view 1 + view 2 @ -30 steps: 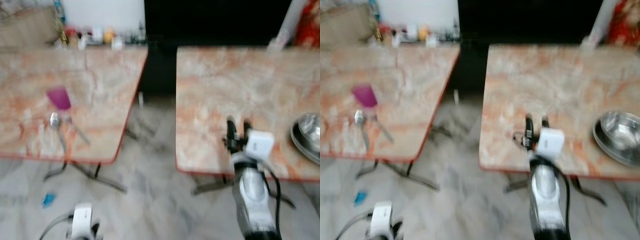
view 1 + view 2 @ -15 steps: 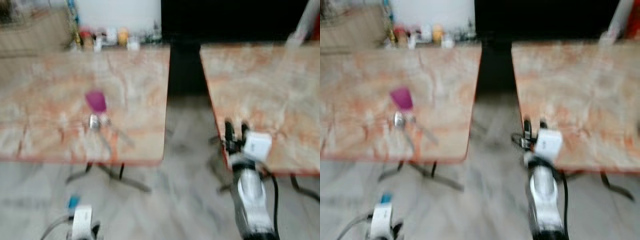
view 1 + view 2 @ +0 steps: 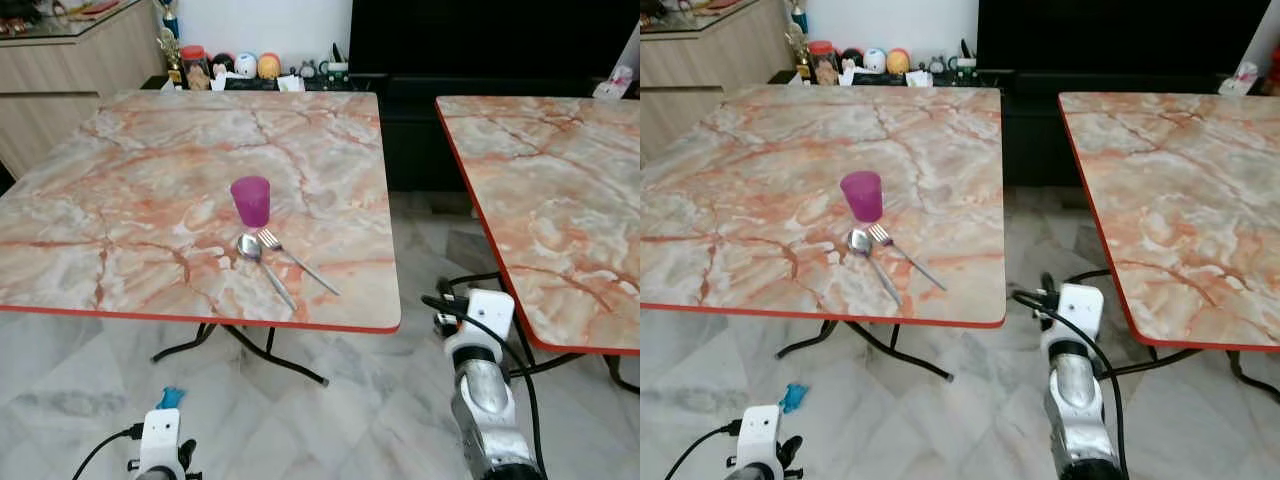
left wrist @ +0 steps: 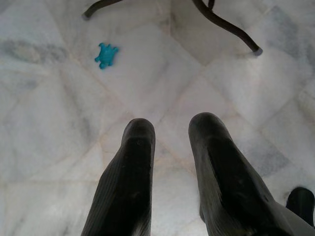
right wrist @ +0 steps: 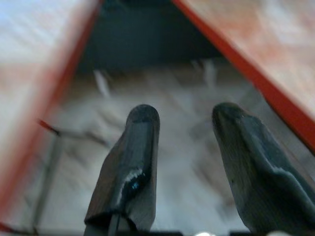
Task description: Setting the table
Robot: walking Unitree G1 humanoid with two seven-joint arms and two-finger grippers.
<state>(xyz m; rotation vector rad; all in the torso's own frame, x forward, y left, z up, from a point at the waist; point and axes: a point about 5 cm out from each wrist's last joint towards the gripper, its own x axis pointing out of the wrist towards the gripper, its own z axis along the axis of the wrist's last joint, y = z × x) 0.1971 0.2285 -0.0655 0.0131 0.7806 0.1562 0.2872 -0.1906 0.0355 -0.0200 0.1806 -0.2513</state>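
Two tables: the left table (image 3: 120, 210) now sits square ahead, while the right table (image 3: 560, 200) runs off at the side – the camera has swung leftward since a second ago, and the blur of the turn has cleared.
Bowl: the steel bowl that lay on the right table a second ago has slipped past the picture's edge with that turn; where it lies now I cannot tell.
Place setting: a purple cup (image 3: 251, 200) stands upright near the middle of the left table, with a spoon (image 3: 262, 262) and a fork (image 3: 296, 261) lying side by side just in front of it, close but apart from the cup.
Right gripper (image 5: 184, 162): raised over the floor in the gap between the two tables – fingers parted a moderate way, nothing between them.
Left gripper (image 4: 172, 162): hangs idle low over the marble floor (image 4: 59, 98), fingers a little apart and empty, with a small blue thing (image 4: 106, 54) on the tiles ahead of it.
Meaning for the task: my judgement is the robot has turned from the right table to face the setting, hands free – likely an approach to arrange or add to it.
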